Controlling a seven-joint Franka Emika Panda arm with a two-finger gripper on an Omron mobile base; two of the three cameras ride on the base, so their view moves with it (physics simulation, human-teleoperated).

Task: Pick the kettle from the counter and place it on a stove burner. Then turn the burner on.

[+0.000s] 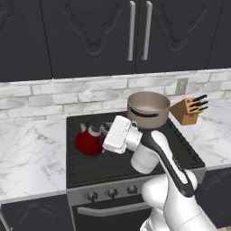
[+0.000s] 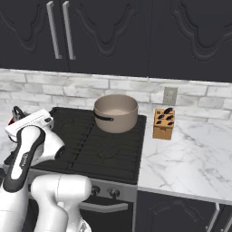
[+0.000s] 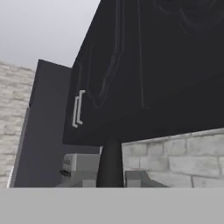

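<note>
White arm (image 2: 27, 149) across kettle (image 1: 89, 140) on stove burner (image 1: 92, 158)

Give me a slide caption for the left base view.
Gripper at the red kettle on the stove's left grate, beige pot behind.

red kettle (image 1: 88, 141) with grey lid, beige pot (image 1: 148, 109), white grey-veined marble counter (image 1: 29, 155), black stove (image 1: 113, 164)

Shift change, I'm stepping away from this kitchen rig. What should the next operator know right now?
Gripper: at the kettle's handle on the stove; whether the jaws grip it cannot be told.
Kettle: over the front-left stove burner, off the counter; whether it rests on the grate is unclear.
Beige pot: on the back burner.
Done: kettle carried to the stove.
Left: release if held, turn the knob.
</note>
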